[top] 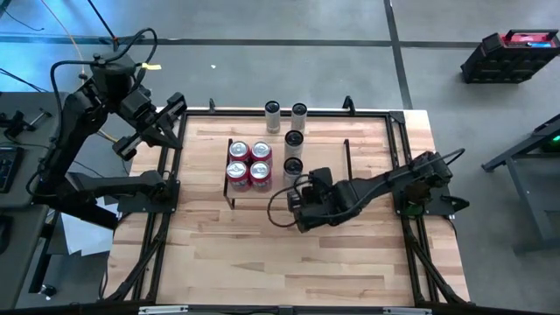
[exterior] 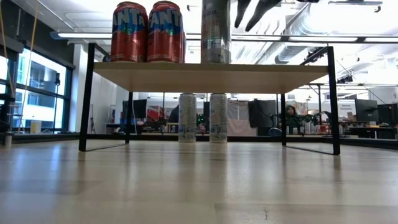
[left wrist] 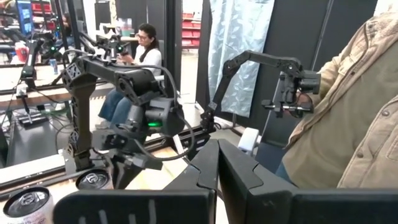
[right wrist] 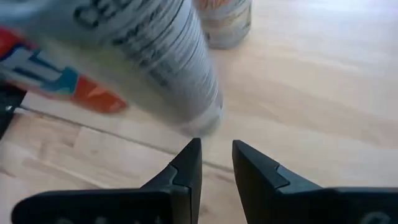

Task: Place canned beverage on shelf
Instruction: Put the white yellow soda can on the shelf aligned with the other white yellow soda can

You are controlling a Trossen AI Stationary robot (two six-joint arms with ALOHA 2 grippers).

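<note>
The shelf point(top: 325, 162) point(exterior: 211, 76) stands mid-table on thin black legs. Several red cans point(top: 249, 164) point(exterior: 148, 31) stand upright on its left part. Two slim silver cans stand on its board too, one nearer point(top: 293, 167) point(right wrist: 155, 56) and one at its far edge point(top: 295, 139) point(right wrist: 227, 22). My right gripper point(top: 297, 184) point(right wrist: 216, 149) point(exterior: 254, 14) hovers just on the near side of the nearer slim can, slanting down, its fingers a little open with nothing between them. My left gripper point(top: 175, 118) point(left wrist: 214, 165) is shut and raised off the table's far left corner.
Two more slim cans point(top: 273, 111) point(top: 299, 111) stand on the tabletop beyond the shelf, seen under its board point(exterior: 202, 117). Black rails point(top: 398, 149) run around the table. A person in a tan jacket point(left wrist: 348, 124) stands beside the table. Bare wood lies toward the near edge.
</note>
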